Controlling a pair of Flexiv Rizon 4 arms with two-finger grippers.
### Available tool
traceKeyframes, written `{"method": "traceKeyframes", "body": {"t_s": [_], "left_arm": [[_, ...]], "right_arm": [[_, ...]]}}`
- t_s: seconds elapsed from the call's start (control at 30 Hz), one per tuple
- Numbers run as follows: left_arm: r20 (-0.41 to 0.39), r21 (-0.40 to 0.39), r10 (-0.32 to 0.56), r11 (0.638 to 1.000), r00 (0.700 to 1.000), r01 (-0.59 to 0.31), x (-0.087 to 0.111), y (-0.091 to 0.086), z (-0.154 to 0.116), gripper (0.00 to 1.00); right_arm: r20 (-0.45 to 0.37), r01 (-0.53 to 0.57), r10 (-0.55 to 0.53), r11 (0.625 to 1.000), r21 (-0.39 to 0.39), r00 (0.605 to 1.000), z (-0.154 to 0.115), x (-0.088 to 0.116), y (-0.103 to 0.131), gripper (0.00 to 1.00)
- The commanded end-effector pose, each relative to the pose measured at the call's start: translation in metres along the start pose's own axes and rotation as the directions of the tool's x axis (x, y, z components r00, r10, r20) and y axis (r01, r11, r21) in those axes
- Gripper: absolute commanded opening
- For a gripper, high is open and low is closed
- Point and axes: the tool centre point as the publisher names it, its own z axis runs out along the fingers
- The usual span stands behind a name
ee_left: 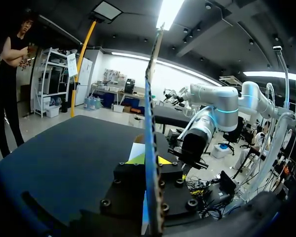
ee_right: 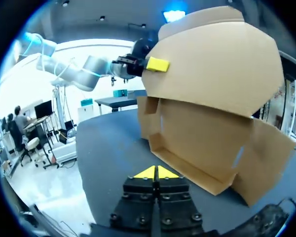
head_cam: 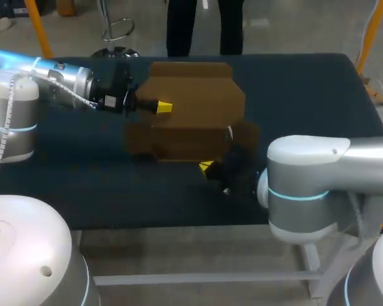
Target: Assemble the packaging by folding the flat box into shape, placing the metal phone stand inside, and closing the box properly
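one cardboard box half-folded on counter; two grippers: left gripper clamped on raised flap, right gripper fingers together near front edge.

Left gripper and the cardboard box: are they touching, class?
Touching. Left wrist view: the cardboard box runs edge-on between the jaws of the left gripper; right wrist view: one yellow tip lies on its flap.

The box hides the left end effector's lower finger (head view).
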Motion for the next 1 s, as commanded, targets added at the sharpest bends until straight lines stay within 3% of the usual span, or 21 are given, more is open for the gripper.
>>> {"method": "traceKeyframes", "body": {"t_s": [0.03, 0.6, 0.67, 0.87, 1.0], "left_arm": [[-0.004, -0.002, 0.000, 1.000, 1.000, 0.000, -0.001, 0.002, -0.001, 0.00], [-0.004, -0.002, 0.000, 1.000, 1.000, 0.000, -0.001, 0.002, -0.001, 0.00], [-0.004, -0.002, 0.000, 1.000, 1.000, 0.000, -0.001, 0.002, -0.001, 0.00], [-0.004, -0.002, 0.000, 1.000, 1.000, 0.000, -0.001, 0.002, -0.001, 0.00], [-0.004, -0.002, 0.000, 1.000, 1.000, 0.000, -0.001, 0.002, -0.001, 0.00]], "right_arm": [[-0.089, -0.007, -0.001, 0.996, -0.089, 0.996, -0.054, -0.014, -0.005, 0.00], [-0.222, 0.025, -0.048, 0.994, -0.105, 0.974, -0.123, -0.039, -0.012, 0.01], [-0.235, 0.029, -0.054, 0.994, -0.106, 0.970, -0.128, -0.041, -0.013, 0.11], [-0.259, 0.028, -0.053, 0.995, -0.101, 0.965, -0.141, -0.056, -0.017, 0.24], [-0.273, 0.036, -0.058, 0.996, -0.086, 0.960, -0.145, -0.064, -0.019, 0.38]]}}
